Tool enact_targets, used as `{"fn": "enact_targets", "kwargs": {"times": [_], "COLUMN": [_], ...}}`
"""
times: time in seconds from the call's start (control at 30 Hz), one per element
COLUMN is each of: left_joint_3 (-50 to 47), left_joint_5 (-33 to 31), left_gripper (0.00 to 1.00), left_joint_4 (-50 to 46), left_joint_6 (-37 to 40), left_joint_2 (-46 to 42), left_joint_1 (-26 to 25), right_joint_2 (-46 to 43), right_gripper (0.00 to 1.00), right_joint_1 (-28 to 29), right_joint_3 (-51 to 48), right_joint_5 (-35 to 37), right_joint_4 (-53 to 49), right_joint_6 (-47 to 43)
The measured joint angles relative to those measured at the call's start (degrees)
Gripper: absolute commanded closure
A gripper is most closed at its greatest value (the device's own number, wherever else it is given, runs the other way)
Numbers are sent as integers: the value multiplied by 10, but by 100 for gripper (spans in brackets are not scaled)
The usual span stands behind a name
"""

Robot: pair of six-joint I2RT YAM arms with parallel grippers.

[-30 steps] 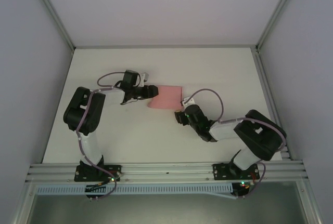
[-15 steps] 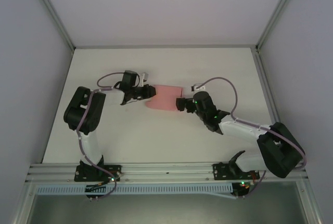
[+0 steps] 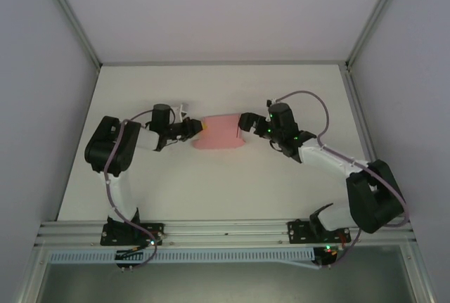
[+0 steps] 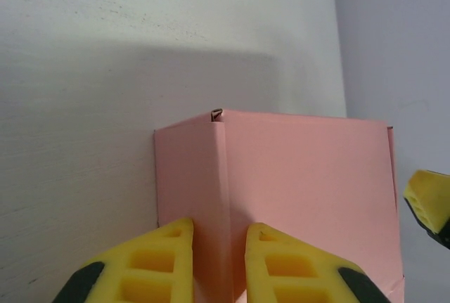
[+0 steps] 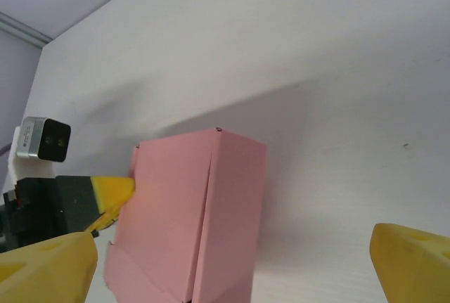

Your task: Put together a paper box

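The paper box [image 3: 219,133] is a small pink card box lying on the white table between my two grippers. My left gripper [image 3: 197,129] is at its left end, and in the left wrist view [image 4: 219,250] it is shut on a folded wall of the box [image 4: 302,190]. The right gripper [image 3: 243,121] is at the box's right end. In the right wrist view [image 5: 232,268] it stands wide open, with the box [image 5: 183,218] in front of and between its fingers [image 5: 49,268]. The box's long seam faces that camera.
The white table [image 3: 281,92] is walled on the left, back and right by grey panels with aluminium posts. A metal rail [image 3: 225,229] runs along the near edge by the arm bases. Bare tabletop lies behind and in front of the box.
The right arm swung up and slightly back at the box's right end, and its jaws opened wide. The left gripper closed on the box's left end.
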Motion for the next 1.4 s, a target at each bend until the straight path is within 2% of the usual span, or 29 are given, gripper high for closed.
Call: {"fn": "enact_targets", "kwargs": {"times": [0.13, 0.27, 0.37, 0.5, 0.53, 0.6, 0.67, 0.7, 0.73, 0.77, 0.8, 0.9, 1.0, 1.17, 1.27, 1.4], "left_joint_3": [-8, -9, -9, -9, -9, -9, -7, -6, -4, -3, -2, 2, 18, 10, -8, -15], "left_joint_5": [9, 14, 15, 12, 12, 10, 2, -3, -10, -19, -28, -81, -184, -372, -417, -455], "left_gripper": [94, 94, 91, 89, 86, 76, 58, 41, 4, 0, 0, 0, 0, 0, 0, 0], "left_joint_4": [20, 28, 29, 26, 24, 19, 0, -12, -26, -37, -49, -99, -166, -194, -194, -220], "left_joint_6": [-14, -20, -21, -16, -13, -3, 16, 26, 37, 48, 61, 120, 214, 431, 547, 659], "left_joint_2": [3, 5, 5, 5, 5, 0, -16, -25, -38, -52, -67, -138, -209, -315, -350, -354], "left_joint_1": [0, 0, 0, 0, 1, 2, 2, 2, 2, 2, 2, -4, -39, -199, -278, -327], "right_joint_2": [83, 171, 212, 218, 218, 217, 212, 205, 197, 188, 179, 154, 135, 127, 127, 133], "right_gripper": [2, 15, 31, 61, 66, 72, 73, 73, 72, 69, 67, 70, 70, 72, 73, 75], "right_joint_1": [-20, -31, -32, -33, -35, -39, -43, -45, -47, -49, -51, -59, -73, -99, -119, -145], "right_joint_3": [49, 84, 106, 108, 107, 104, 96, 92, 87, 82, 79, 73, 73, 105, 133, 152], "right_joint_5": [-59, -132, -174, -218, -223, -229, -237, -240, -243, -246, -249, -252, -252, -253, -271, -335], "right_joint_4": [-10, -7, -1, 29, 35, 42, 48, 51, 52, 52, 52, 51, 31, -81, -136, -170], "right_joint_6": [20, 34, 40, 58, 63, 72, 78, 80, 81, 80, 81, 81, 81, 82, 94, 125]}}
